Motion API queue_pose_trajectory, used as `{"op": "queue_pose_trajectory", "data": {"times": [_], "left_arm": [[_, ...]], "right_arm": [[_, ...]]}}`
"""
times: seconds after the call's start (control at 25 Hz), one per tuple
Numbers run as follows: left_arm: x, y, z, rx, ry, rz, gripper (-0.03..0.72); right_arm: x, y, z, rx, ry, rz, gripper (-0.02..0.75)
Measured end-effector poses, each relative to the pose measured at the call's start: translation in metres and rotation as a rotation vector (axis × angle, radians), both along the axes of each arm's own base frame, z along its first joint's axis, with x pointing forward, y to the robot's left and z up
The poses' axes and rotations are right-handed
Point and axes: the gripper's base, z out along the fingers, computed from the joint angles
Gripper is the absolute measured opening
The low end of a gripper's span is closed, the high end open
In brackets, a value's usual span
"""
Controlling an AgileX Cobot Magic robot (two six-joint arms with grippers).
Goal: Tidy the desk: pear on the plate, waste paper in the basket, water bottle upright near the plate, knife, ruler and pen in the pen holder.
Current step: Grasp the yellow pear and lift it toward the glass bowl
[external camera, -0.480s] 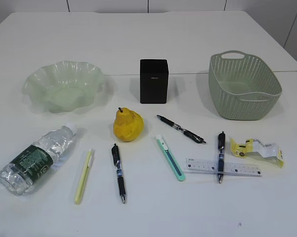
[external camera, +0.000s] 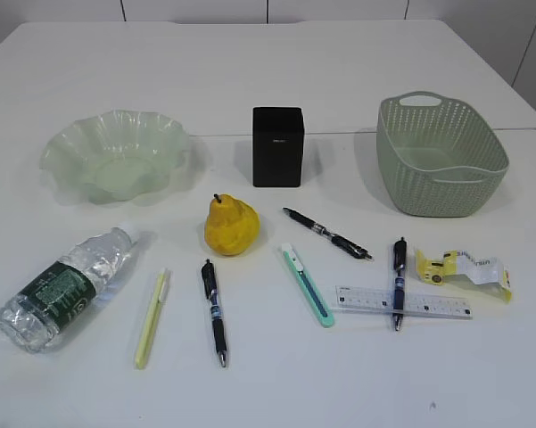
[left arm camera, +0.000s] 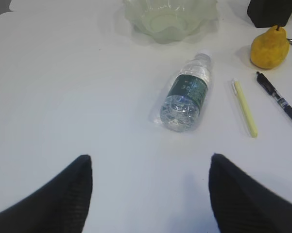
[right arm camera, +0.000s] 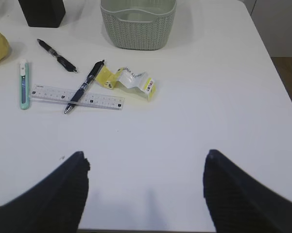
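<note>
Nothing has been moved since half a second ago: the pear, bottle, waste paper, knife, ruler and pens lie untouched on the tabletop, both pincers being held open and empty, so the task is judged unstarted.

In the left wrist view, the pen holder beside the pear is cut off by the top edge, and the dark pen below the pear runs off the right edge. In the right wrist view only a sliver of the pear shows. Print on the waste paper is too small to read.
</note>
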Motion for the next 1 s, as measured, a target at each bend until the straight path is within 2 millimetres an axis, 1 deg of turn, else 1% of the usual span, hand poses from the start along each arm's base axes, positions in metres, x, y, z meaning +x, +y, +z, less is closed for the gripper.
{"op": "queue_pose_trajectory", "data": {"times": [1.0], "left_arm": [[0.0000, 0.0000, 0.0000, 0.000, 0.000, 0.000, 0.528]], "right_arm": [[-0.0001, -0.0016, -0.0001, -0.016, 0.001, -0.011, 0.543]]}}
